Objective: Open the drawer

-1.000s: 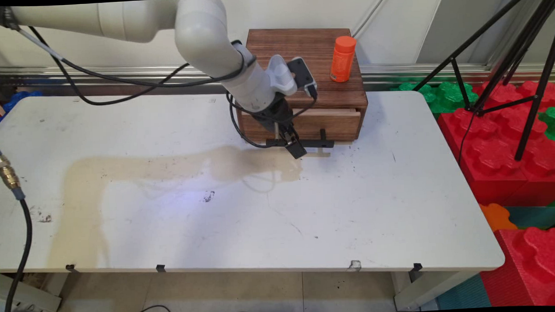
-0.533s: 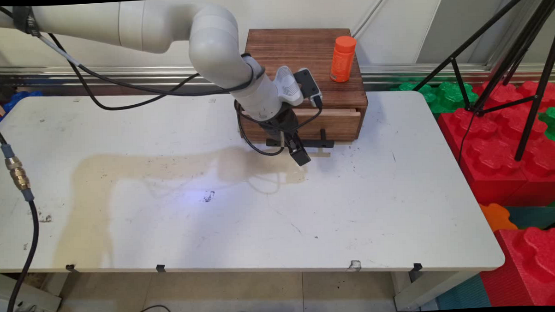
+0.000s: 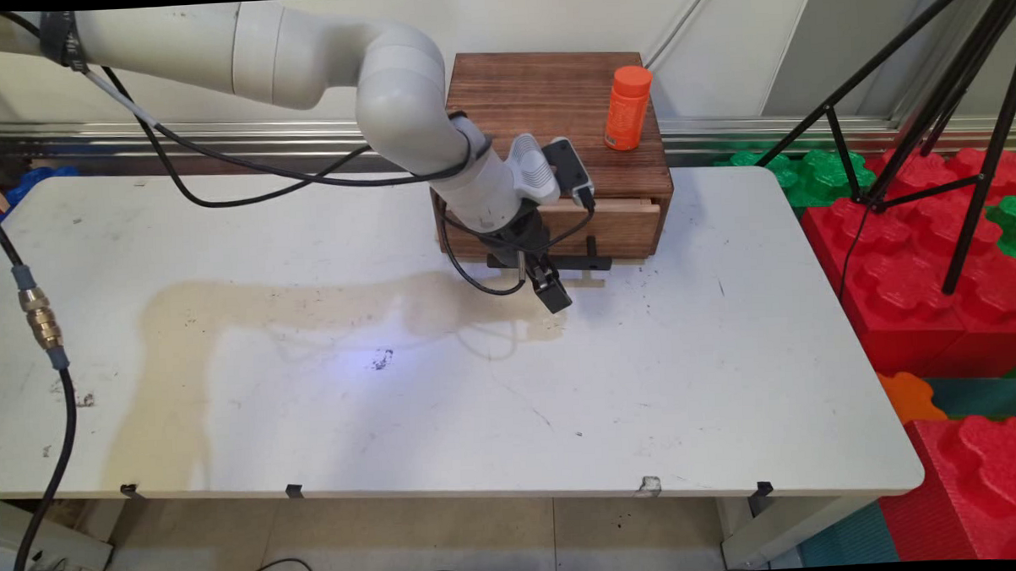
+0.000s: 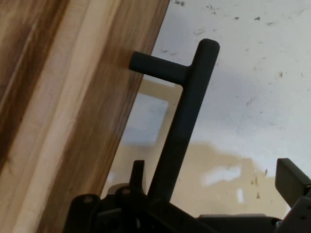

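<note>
A brown wooden box (image 3: 552, 89) stands at the table's far edge, with an orange bottle (image 3: 628, 108) upright on its top right. Its drawer (image 3: 616, 227) stands slightly out, a strip of pale wood showing above the front. A black bar handle (image 3: 593, 262) juts from the drawer front. My gripper (image 3: 554, 291) hangs low at the left part of that handle. In the hand view the handle (image 4: 189, 111) runs up between my spread fingers, close to the left finger (image 4: 138, 170) and well clear of the right one (image 4: 291, 179). The gripper (image 4: 214, 169) is open and holds nothing.
The arm's tan shadow (image 3: 306, 301) runs across the white table (image 3: 647, 382) to the left of the gripper. Red foam blocks (image 3: 913, 271) and green ones (image 3: 817, 173) are stacked off the table's right side, under black tripod legs (image 3: 969, 176). A black cable with a brass fitting (image 3: 40, 319) hangs at the left.
The arm has swung right and a little lower, carrying the gripper along the front of the drawer toward the handle's middle. Box, drawer and bottle have not moved.
</note>
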Controlling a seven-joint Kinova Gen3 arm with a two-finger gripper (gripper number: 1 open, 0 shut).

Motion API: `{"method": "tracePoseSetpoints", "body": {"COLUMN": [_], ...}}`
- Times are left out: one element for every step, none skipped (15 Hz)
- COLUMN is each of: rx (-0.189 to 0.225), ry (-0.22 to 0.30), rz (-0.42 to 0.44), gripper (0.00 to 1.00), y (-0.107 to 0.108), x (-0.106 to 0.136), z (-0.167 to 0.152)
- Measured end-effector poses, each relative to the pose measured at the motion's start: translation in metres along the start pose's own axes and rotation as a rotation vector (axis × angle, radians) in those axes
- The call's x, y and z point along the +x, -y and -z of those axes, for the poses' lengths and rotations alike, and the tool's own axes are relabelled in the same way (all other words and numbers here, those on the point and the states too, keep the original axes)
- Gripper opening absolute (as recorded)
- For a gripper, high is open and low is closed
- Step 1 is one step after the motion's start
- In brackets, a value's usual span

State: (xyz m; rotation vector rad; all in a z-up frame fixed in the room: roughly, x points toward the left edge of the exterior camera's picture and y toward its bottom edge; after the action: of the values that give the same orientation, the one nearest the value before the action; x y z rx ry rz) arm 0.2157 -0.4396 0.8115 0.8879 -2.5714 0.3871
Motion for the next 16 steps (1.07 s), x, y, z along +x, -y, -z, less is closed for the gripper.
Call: {"method": "tracePoseSetpoints", "body": {"rx": [-0.002, -0.004, -0.006, -0.008, -0.01, -0.012, -0.015, -0.017, -0.02, -0.022, -0.024, -0.027, -0.03, -0.033, -0.036, -0.039], "ry": [0.001, 0.002, 0.003, 0.004, 0.004, 0.005, 0.005, 0.006, 0.006, 0.006, 0.006, 0.006, 0.008, 0.008, 0.01, 0.011], "rz": [0.001, 0.004, 0.006, 0.007, 0.008, 0.009, 0.011, 0.012, 0.014, 0.015, 0.015, 0.016, 0.016, 0.016, 0.017, 0.018], "gripper": [1.0, 1.0, 1.0, 1.0, 1.0, 1.0, 1.0, 1.0, 1.0, 1.0, 1.0, 1.0, 1.0, 1.0, 1.0, 1.0], "y": [-0.001, -0.003, -0.004, -0.005, -0.007, -0.009, -0.011, -0.013, -0.015, -0.017, -0.019, -0.022, -0.026, -0.028, -0.031, -0.035], "x": [0.0, -0.001, -0.001, -0.002, -0.002, -0.002, -0.003, -0.003, -0.004, -0.005, -0.005, -0.006, -0.007, -0.008, -0.009, -0.01], "z": [-0.001, -0.001, -0.002, -0.002, -0.002, -0.001, -0.001, 0.0, 0.0, 0.001, 0.002, 0.003, 0.004, 0.005, 0.007, 0.008]}}
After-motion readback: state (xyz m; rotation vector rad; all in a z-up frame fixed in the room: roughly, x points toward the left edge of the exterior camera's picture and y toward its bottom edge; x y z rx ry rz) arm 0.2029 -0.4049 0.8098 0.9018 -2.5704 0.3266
